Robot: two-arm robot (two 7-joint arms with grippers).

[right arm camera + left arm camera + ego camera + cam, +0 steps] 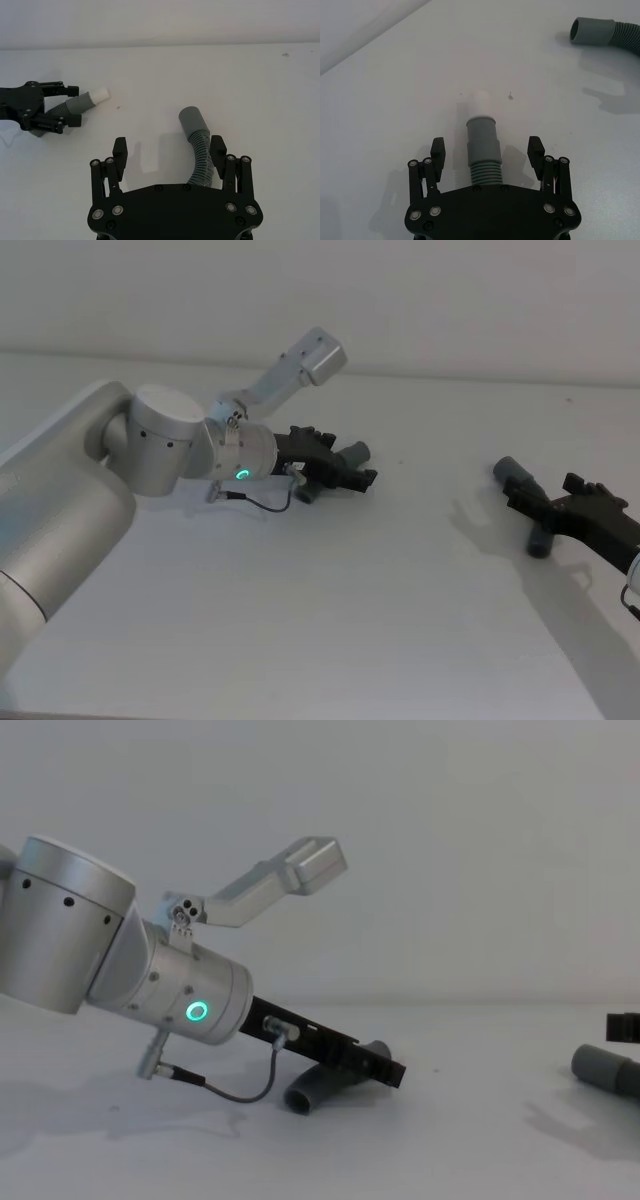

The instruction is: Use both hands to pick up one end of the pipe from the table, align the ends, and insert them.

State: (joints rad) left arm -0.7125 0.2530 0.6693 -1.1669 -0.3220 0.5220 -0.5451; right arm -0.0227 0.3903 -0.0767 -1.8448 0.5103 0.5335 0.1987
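white-tipped grey ribbed pipe, black left gripper, green ring light, white table.

Left gripper and right gripper both low, fingers spread wide apart.

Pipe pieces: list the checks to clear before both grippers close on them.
1. Left gripper open: ok.
2. White-tipped piece centred between its fingers: ok.
3. Right gripper open: ok.
4. Grey-mouthed piece centred in that gripper: not ok, it lies close beside one finger.
5. White spigot and grey mouth unblocked: ok.
6. Ends lined up: not ok, apart on the table and pointing different ways.
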